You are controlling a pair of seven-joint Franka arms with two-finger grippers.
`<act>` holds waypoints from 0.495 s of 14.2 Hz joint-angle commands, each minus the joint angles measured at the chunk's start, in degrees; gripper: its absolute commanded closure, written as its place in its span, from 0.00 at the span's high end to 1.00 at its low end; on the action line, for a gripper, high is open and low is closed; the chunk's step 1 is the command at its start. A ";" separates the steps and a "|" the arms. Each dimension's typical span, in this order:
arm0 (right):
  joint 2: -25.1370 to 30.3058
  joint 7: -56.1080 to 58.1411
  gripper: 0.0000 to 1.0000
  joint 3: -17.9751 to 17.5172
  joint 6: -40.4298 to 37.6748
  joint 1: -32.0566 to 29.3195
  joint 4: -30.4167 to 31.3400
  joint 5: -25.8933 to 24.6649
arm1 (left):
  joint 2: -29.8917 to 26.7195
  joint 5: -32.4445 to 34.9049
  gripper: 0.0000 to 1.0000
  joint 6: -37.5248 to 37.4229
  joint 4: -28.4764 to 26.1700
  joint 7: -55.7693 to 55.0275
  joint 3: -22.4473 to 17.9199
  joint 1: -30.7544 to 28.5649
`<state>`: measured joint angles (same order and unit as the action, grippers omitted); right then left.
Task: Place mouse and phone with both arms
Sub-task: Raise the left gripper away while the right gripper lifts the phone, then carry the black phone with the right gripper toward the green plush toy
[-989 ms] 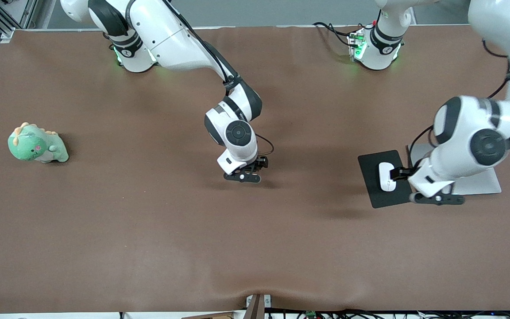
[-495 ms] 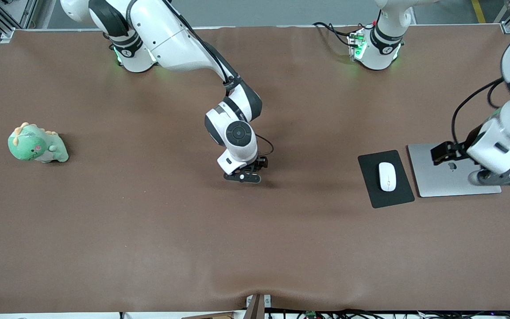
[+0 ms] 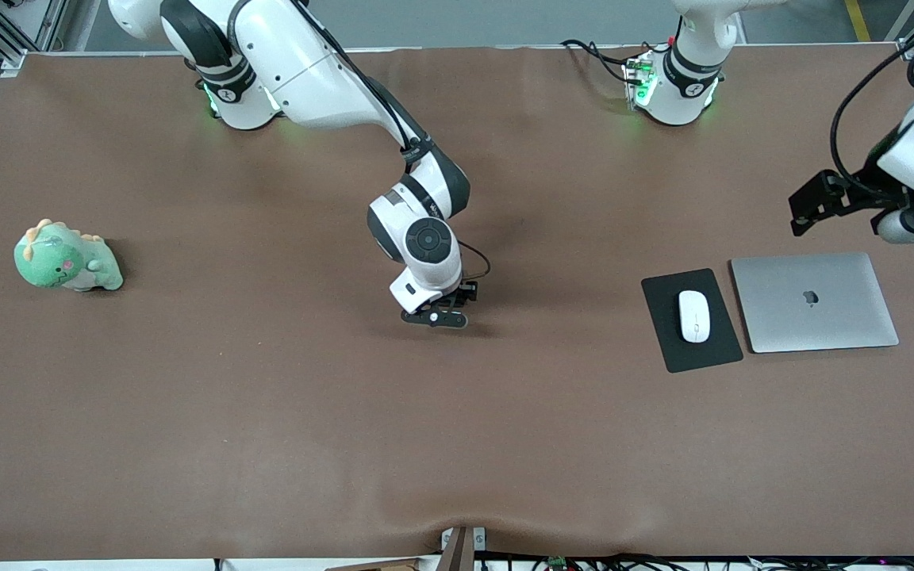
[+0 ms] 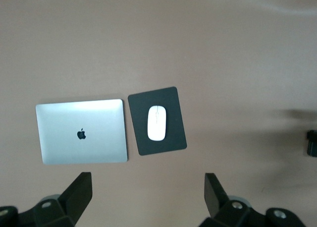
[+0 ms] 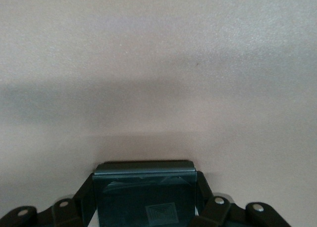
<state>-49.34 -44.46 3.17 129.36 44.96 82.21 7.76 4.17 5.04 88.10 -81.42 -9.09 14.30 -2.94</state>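
Observation:
The white mouse (image 3: 693,316) lies on a black pad (image 3: 667,349) toward the left arm's end of the table; the left wrist view shows the mouse (image 4: 157,123) far below. My left gripper (image 3: 913,224) hangs high over the table near the laptop. This left gripper (image 4: 147,188) is open and holds nothing. My right gripper (image 3: 435,316) is low at the middle of the table and hides the phone in the front view. In the right wrist view the glossy black phone (image 5: 143,180) sits between the fingers (image 5: 85,199) of the right gripper (image 5: 144,199), shut on it.
A closed silver laptop (image 3: 814,301) lies beside the black pad, on the side toward the left arm's end. A green dinosaur plush (image 3: 67,258) sits at the right arm's end. The brown table cover (image 3: 266,412) is bare nearer the camera.
My left arm has pulled up and away from the mouse, leaving it on the pad, and uncovered the laptop. My right gripper has stayed in place and shut on the phone.

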 commanded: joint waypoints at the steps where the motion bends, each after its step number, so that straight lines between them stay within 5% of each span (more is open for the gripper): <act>1: 1.51 -0.89 0.00 0.79 -1.21 -0.05 -0.30 -0.12 | -5.66 -1.44 1.00 0.85 -7.34 -0.31 -9.44 8.98; 7: 19.78 8.82 0.00 4.13 -14.91 -12.41 4.44 -0.12 | -6.46 -2.67 1.00 0.67 -7.79 -0.75 -10.78 9.35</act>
<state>-37.42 -41.47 8.22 117.30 38.57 81.58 7.67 -1.12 3.59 88.14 -87.97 -9.33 3.94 6.29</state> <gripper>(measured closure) 0.203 0.000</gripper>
